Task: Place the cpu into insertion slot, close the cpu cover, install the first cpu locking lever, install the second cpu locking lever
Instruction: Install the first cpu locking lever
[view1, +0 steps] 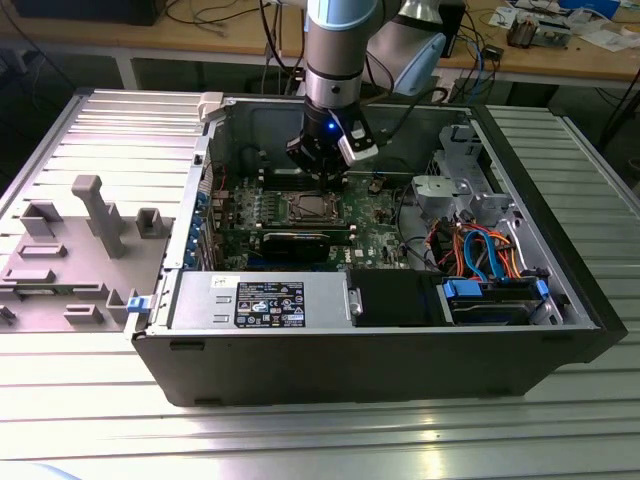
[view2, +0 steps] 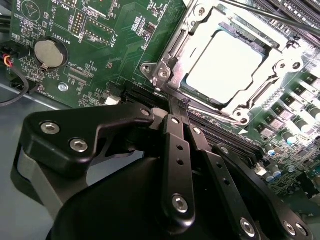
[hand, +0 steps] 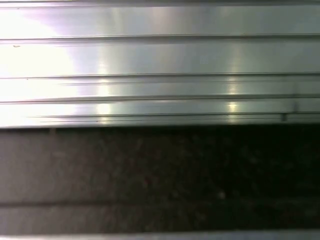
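In the second wrist view the cpu (view2: 226, 67) is seen seated in the insertion slot (view2: 172, 50), framed by the cpu cover (view2: 260, 87), which lies closed over its edges; the gripper (view2: 181, 107) is seen with its black fingers (view2: 176, 150) pressed together, their tips at the socket's edge, pinching nothing visible; in the exterior view the socket (view1: 305, 208) is made out as a small silvery square on the green motherboard (view1: 375, 215); ribbed metal is shown in the first wrist view. The arm (view1: 340, 50) is held upright, reaching down into the open computer case (view1: 400, 370); the case is laid on a ribbed metal table (view1: 300, 440), with a grey fixture (view1: 90, 215) at the exterior view's left and cluttered wooden benches (view1: 560, 55) behind.
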